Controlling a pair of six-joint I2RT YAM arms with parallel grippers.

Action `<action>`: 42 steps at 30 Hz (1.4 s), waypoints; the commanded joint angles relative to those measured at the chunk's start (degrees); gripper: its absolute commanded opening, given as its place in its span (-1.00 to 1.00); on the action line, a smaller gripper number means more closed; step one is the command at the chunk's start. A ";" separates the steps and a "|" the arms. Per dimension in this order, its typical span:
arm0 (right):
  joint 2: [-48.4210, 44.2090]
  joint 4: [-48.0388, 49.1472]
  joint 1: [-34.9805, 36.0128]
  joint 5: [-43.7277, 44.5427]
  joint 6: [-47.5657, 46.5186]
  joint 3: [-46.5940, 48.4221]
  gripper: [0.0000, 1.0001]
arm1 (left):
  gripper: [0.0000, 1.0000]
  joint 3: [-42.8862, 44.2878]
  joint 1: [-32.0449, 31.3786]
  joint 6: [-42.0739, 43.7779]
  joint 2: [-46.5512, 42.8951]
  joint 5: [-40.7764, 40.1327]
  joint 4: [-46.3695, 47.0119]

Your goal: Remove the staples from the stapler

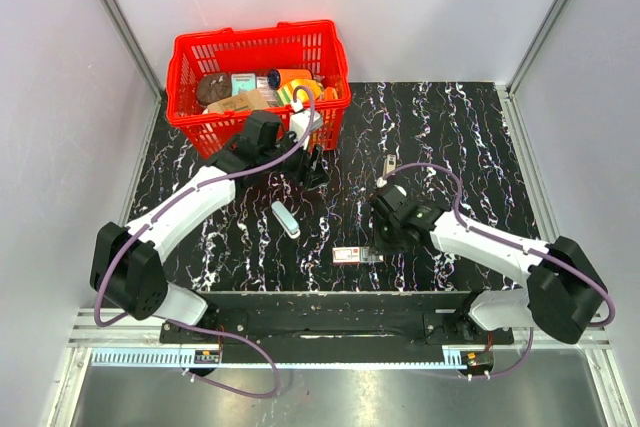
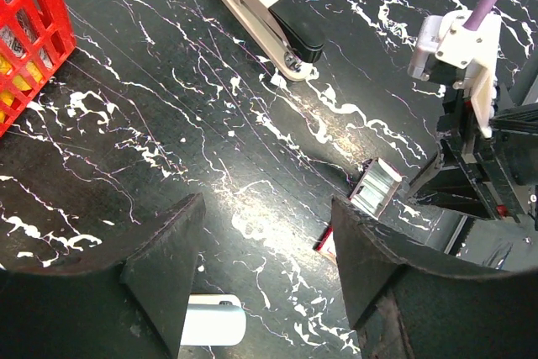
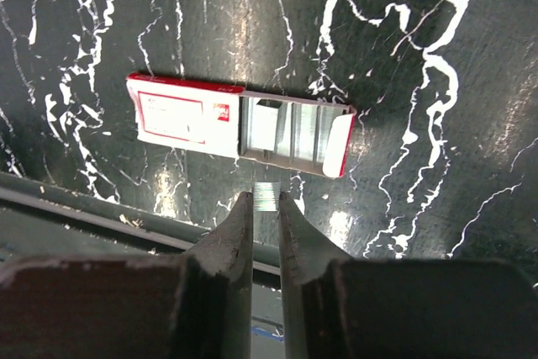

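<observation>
right gripper pinching a short silvery staple strip, just short of the open red-and-white cardboard staple box. Ease forward over its tray, then release low. left gripper spread, empty. Slim black-and-pale stapler lies well apart.

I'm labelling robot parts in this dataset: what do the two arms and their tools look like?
The left arm and right arm match: white rounded links between bulky black joints, with a purple cable looping alongside each. The left tool and right tool each have two dark, matte fingers tapering to the tips. No markings legible.
</observation>
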 commanded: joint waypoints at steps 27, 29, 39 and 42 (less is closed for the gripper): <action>8.31 4.10 0.87 1.64 -0.37 1.98 -0.99 | 0.32 0.87 -1.42 0.90 -2.74 -1.62 0.84; 8.49 3.92 0.95 1.73 -0.37 1.98 -0.98 | 0.31 0.87 -1.42 0.90 -2.83 -1.62 0.84; 9.46 2.96 1.04 2.78 -1.07 2.16 -0.96 | 0.31 0.52 -1.42 0.90 -3.44 -1.62 0.84; 9.55 2.60 1.04 3.05 -1.51 2.60 -0.94 | 0.31 0.52 -1.51 0.90 -3.53 -1.62 0.84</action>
